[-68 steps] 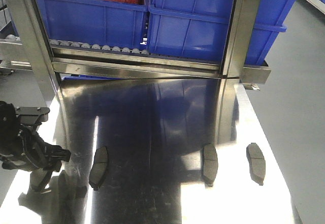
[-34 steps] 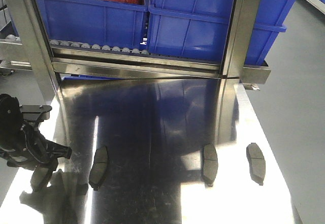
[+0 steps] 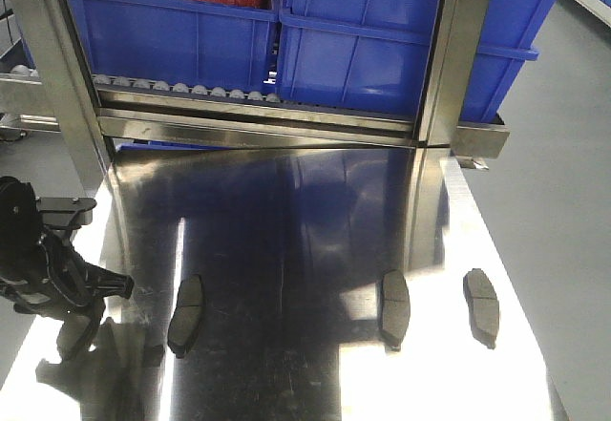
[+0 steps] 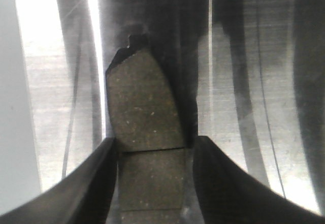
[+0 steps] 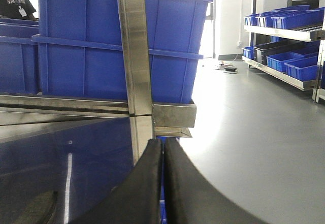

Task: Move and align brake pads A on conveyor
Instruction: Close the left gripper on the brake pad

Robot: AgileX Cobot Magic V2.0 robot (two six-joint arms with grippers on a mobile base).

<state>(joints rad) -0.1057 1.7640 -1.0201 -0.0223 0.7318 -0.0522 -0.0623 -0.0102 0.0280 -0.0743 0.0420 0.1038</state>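
Three brake pads A lie apart on the shiny steel tabletop (image 3: 286,230): one left of centre (image 3: 186,312) and two on the right (image 3: 394,306) (image 3: 481,305). Another pad (image 4: 144,109) lies flat under my left gripper (image 4: 155,142). The jaws stand open astride its near half, with a thin gap on the right side. In the front view that arm (image 3: 48,263) hangs over the table's left edge, above this pad (image 3: 69,337). My right gripper (image 5: 163,145) is shut on nothing and points at the steel post. The conveyor is the shiny tabletop itself.
Blue bins (image 3: 382,39) sit on a steel roller rack (image 3: 191,89) along the far edge. Steel posts (image 3: 449,58) stand at the back corners. Grey floor (image 3: 563,211) borders the table on the right. More blue bins (image 5: 289,18) fill distant shelves.
My left arm has shifted slightly up and back over the same pad. The pads have not moved.
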